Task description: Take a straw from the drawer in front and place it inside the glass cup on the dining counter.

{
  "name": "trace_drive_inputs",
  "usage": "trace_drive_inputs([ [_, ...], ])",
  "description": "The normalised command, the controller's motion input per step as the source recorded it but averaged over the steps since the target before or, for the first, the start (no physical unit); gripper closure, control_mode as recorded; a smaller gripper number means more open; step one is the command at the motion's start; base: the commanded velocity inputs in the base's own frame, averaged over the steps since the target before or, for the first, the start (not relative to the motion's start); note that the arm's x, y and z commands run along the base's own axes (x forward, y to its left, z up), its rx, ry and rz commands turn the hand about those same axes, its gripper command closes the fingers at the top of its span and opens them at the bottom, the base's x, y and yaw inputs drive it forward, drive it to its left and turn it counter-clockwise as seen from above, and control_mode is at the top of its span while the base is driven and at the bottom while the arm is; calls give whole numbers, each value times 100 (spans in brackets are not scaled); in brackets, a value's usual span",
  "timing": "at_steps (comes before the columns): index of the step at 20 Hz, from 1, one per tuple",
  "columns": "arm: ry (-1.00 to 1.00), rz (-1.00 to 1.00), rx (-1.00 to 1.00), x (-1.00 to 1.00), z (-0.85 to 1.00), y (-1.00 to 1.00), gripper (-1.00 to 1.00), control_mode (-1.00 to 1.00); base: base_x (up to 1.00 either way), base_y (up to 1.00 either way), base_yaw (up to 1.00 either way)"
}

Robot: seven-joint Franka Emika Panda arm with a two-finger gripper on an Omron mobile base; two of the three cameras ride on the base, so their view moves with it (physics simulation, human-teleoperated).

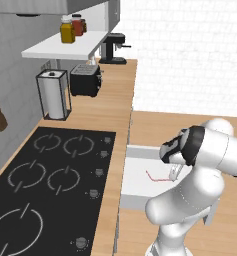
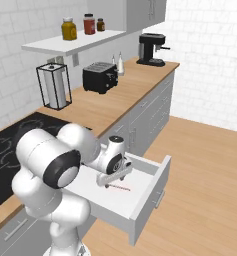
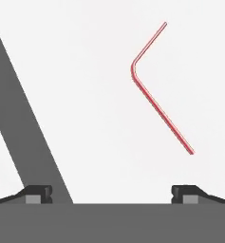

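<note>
The drawer [image 1: 138, 176] stands pulled open below the wood worktop, a white shallow box with a light grey front panel [image 2: 151, 201]. On its floor lies the straw [image 3: 161, 110], thin, pinkish-red and bent at one end; it also shows as a thin line [image 1: 152, 178] [image 2: 121, 188]. My gripper [image 3: 111, 192] hangs open just above the drawer floor [image 3: 85, 71], pointing down into it [image 1: 176, 173] [image 2: 110, 180]. The straw lies ahead of the fingertips and off towards one finger [image 3: 185, 191], touching neither. Nothing is between the jaws. The glass cup and the dining counter are out of view.
A black hob [image 1: 45, 185] sits in the wood worktop [image 1: 105, 110]. Further back stand a paper towel holder [image 1: 53, 95], a black toaster [image 2: 100, 77] and a coffee machine [image 2: 151, 49]. Jars stand on a wall shelf [image 2: 70, 44]. Wood floor [image 2: 210, 175] lies beyond the drawer.
</note>
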Motion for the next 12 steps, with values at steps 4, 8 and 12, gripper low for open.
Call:
trace_drive_inputs([
  [4,0,27,-2,0,-24,12,-100,-100,0,0,0],
  [8,-1,21,-1,12,-5,5,-100,-100,0,0,0],
  [12,0,20,0,23,-12,0,-100,-100,0,0,0],
])
